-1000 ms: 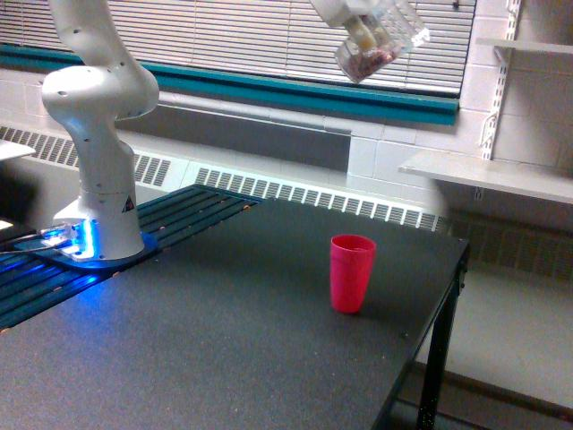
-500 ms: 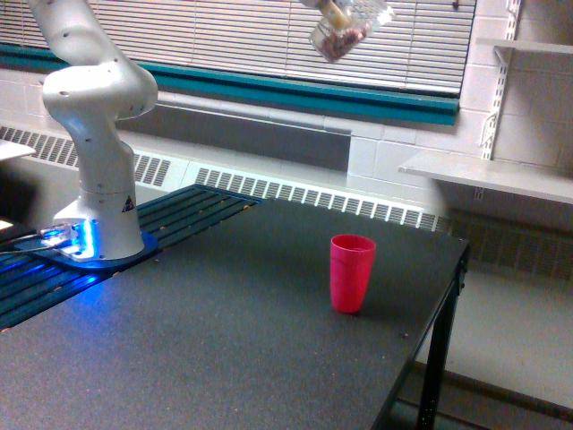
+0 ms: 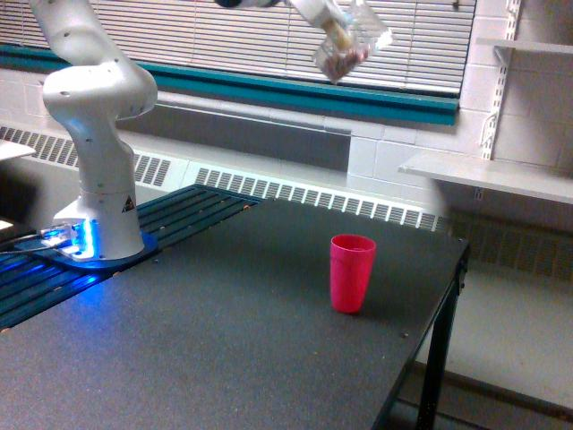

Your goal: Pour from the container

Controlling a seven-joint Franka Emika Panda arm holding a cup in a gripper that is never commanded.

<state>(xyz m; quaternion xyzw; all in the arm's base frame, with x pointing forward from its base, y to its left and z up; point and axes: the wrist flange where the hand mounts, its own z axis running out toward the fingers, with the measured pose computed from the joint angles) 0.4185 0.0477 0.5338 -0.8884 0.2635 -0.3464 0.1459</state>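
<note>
High near the top edge, tool clamped on small clear straight-sided plastic cup with reddish-brown bits, tilted, well above and slightly toward the exterior view's left of opaque pink tapered plastic cup upright on dark worktop.
</note>
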